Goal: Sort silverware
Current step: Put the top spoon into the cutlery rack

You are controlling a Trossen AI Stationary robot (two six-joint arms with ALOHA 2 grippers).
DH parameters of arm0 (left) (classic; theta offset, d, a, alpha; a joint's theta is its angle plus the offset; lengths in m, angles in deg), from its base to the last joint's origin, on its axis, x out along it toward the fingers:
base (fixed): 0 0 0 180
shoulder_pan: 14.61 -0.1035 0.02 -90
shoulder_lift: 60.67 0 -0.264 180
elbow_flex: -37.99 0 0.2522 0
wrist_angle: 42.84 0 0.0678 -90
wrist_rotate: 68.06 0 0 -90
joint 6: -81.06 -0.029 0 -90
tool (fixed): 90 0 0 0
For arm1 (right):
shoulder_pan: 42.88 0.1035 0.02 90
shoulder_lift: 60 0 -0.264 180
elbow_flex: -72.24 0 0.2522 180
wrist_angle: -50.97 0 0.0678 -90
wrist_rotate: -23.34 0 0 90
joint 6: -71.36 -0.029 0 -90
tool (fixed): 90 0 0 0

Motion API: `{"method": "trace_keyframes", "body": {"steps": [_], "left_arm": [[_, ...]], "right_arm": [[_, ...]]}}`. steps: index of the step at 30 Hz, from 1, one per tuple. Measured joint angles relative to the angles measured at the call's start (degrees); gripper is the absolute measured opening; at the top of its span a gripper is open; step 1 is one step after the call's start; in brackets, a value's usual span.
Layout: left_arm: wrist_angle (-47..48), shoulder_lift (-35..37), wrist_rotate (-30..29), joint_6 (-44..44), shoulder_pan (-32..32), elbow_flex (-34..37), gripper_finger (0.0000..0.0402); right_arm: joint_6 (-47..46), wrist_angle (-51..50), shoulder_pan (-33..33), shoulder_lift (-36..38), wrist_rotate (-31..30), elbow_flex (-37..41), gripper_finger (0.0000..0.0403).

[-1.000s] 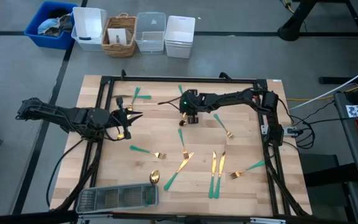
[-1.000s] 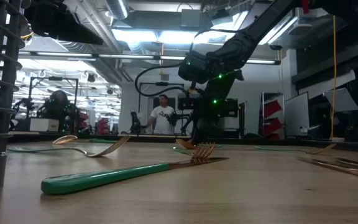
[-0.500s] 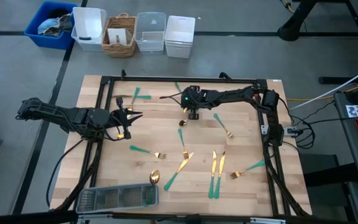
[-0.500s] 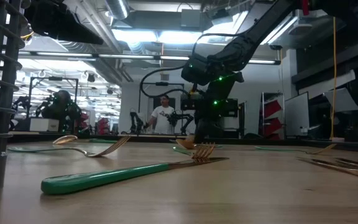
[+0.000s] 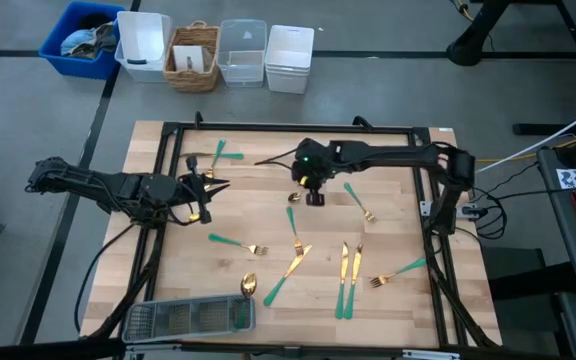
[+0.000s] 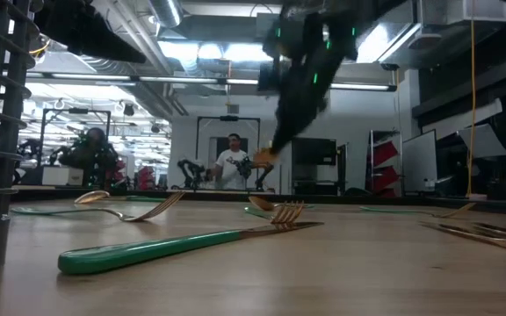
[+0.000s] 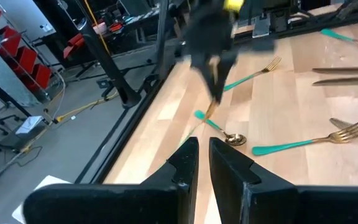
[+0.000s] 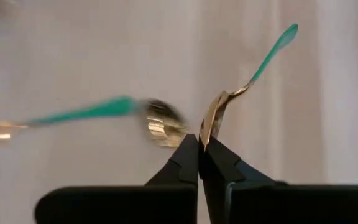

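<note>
Silverware with gold heads and teal handles lies scattered over the wooden table [image 5: 268,230]. My right gripper [image 8: 199,140] hangs above the table's far middle [image 5: 314,196], shut on one teal-handled utensil [image 8: 253,71], which is also visible in the left wrist view [image 7: 209,109]. Whether that utensil is a fork or a spoon, I cannot tell. Under it a spoon [image 7: 225,135] lies flat on the table. My left gripper [image 7: 204,155] waits over the table's left part [image 5: 208,190], its fingers almost together with nothing between them. My right gripper pinches the utensil's gold head [image 8: 209,127] between its two fingertips, coming from above and slanting down. The teal handle [image 8: 281,38] points away from the fingers. The utensil hangs below the gripper [image 7: 211,99], clear of the table.
Forks [image 5: 236,244] [image 5: 360,202] [image 5: 398,272], three knives [image 5: 349,272] and a spoon [image 5: 249,284] lie across the near half. A fork [image 5: 218,155] lies at the far left. A grey mesh tray [image 5: 188,318] sits at the near left edge. Bins [image 5: 218,50] stand beyond the far edge.
My right gripper was down at the table by the far rail and has risen well above it, tipping as it went. The utensil that lay there has come up with it and now hangs clear of the table.
</note>
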Motion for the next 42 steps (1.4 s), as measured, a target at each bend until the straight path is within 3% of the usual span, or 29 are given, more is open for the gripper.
{"method": "trace_keyframes", "body": {"steps": [10,18,31,42], "left_arm": [[0.0,0.0,0.0,1.7,0.0,0.0,0.0031],[0.0,0.0,0.0,1.2,0.0,0.0,0.0031],[-0.1,0.0,0.0,1.9,0.0,0.0,0.0031],[0.0,-0.7,0.0,4.6,0.0,-0.1,0.0031]], "right_arm": [[-7.4,-18.1,6.7,1.9,15.1,-20.9,0.0005],[-11.2,-20.7,13.8,1.9,29.0,-30.2,0.0006],[-13.1,-16.5,27.6,-1.2,29.0,-30.4,0.0004],[-24.3,-10.9,30.9,-7.8,29.7,-30.4,0.0004]]}}
